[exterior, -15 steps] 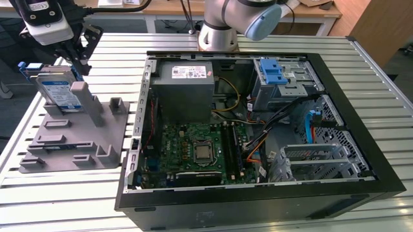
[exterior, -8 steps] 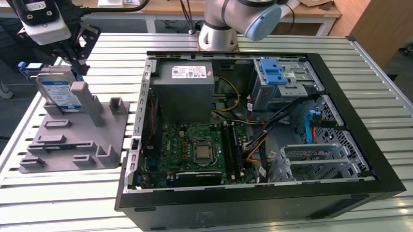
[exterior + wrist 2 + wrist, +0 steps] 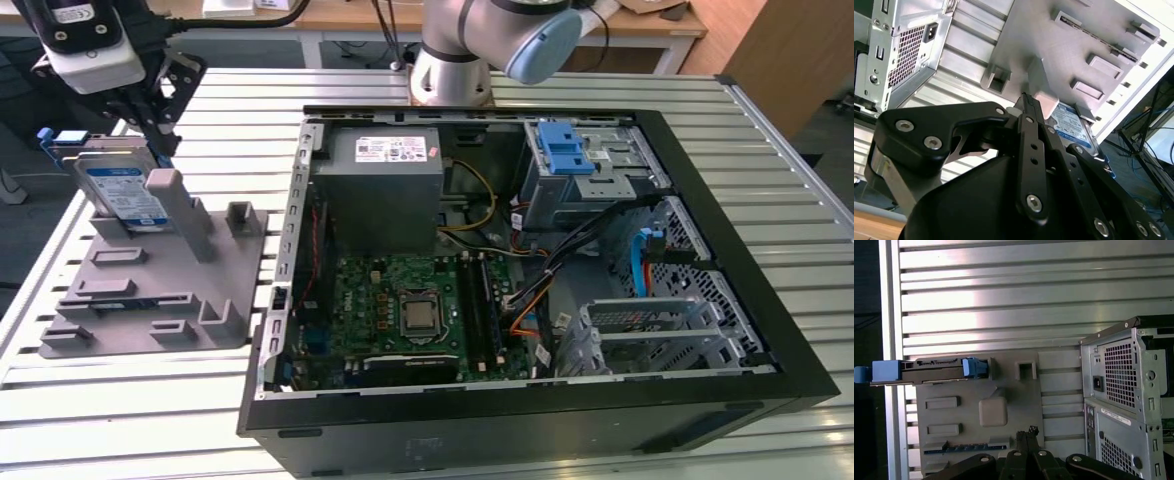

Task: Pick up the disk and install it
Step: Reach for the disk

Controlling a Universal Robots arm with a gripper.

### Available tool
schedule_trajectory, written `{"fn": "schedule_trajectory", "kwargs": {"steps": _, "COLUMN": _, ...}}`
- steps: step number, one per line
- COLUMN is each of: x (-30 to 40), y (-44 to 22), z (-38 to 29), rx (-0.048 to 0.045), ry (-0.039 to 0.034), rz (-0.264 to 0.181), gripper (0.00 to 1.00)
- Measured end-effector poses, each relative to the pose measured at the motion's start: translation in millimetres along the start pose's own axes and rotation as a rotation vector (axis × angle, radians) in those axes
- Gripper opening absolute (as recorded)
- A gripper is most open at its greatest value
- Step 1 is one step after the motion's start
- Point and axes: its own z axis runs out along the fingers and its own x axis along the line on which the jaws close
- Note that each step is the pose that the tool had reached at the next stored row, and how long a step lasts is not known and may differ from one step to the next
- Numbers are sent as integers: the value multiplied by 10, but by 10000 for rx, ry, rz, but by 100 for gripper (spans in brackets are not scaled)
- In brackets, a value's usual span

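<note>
- Disk point(image 3: 123, 190) stands on edge in a slot of the grey holder point(image 3: 160, 300), blue rails along its sides.
- The holder rests on the slatted metal table point(image 3: 134, 400), at the exterior view's left of the open computer case point(image 3: 747, 250).
- The gripper point(image 3: 158, 140) hangs just beside the disk's upper end, apart from it.
- In both wrist views its jaws are pressed together, with nothing between them.

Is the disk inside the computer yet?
No, it is outside. The disk stands on edge in the grey holder, beside the open computer.
</note>
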Motion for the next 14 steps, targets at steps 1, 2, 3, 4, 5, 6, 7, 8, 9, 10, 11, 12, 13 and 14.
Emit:
{"fn": "schedule_trajectory", "kwargs": {"steps": 1, "x": 0, "y": 0, "z": 0, "rx": 1, "ry": 1, "rz": 0, "gripper": 11}}
{"fn": "schedule_trajectory", "kwargs": {"steps": 2, "x": 3, "y": -1, "z": 1, "rx": 3, "ry": 3, "rz": 0, "gripper": 11}}
{"fn": "schedule_trajectory", "kwargs": {"steps": 3, "x": 7, "y": -1, "z": 2, "rx": 4, "ry": 8, "rz": -1, "gripper": 11}}
{"fn": "schedule_trajectory", "kwargs": {"steps": 4, "x": 14, "y": -1, "z": 3, "rx": 6, "ry": 16, "rz": 0, "gripper": 11}}
{"fn": "schedule_trajectory", "kwargs": {"steps": 5, "x": 22, "y": -2, "z": 3, "rx": 8, "ry": 23, "rz": 1, "gripper": 11}}
{"fn": "schedule_trajectory", "kwargs": {"steps": 6, "x": 31, "y": -2, "z": 4, "rx": 8, "ry": 28, "rz": 1, "gripper": 11}}
{"fn": "schedule_trajectory", "kwargs": {"steps": 7, "x": 40, "y": -3, "z": 5, "rx": 8, "ry": 30, "rz": 1, "gripper": 11}}
{"fn": "schedule_trajectory", "kwargs": {"steps": 8, "x": 50, "y": -3, "z": 5, "rx": 7, "ry": 32, "rz": 1, "gripper": 11}}
{"fn": "schedule_trajectory", "kwargs": {"steps": 9, "x": 62, "y": -4, "z": 6, "rx": 8, "ry": 33, "rz": 1, "gripper": 11}}
{"fn": "schedule_trajectory", "kwargs": {"steps": 10, "x": 73, "y": -4, "z": 6, "rx": 8, "ry": 33, "rz": 2, "gripper": 11}}
{"fn": "schedule_trajectory", "kwargs": {"steps": 11, "x": 86, "y": -5, "z": 6, "rx": 9, "ry": 34, "rz": 2, "gripper": 11}}
{"fn": "schedule_trajectory", "kwargs": {"steps": 12, "x": 98, "y": -5, "z": 6, "rx": 9, "ry": 34, "rz": 2, "gripper": 11}}
{"fn": "schedule_trajectory", "kwargs": {"steps": 13, "x": 112, "y": -5, "z": 7, "rx": 8, "ry": 33, "rz": 2, "gripper": 11}}
{"fn": "schedule_trajectory", "kwargs": {"steps": 14, "x": 127, "y": -4, "z": 7, "rx": 9, "ry": 34, "rz": 2, "gripper": 11}}
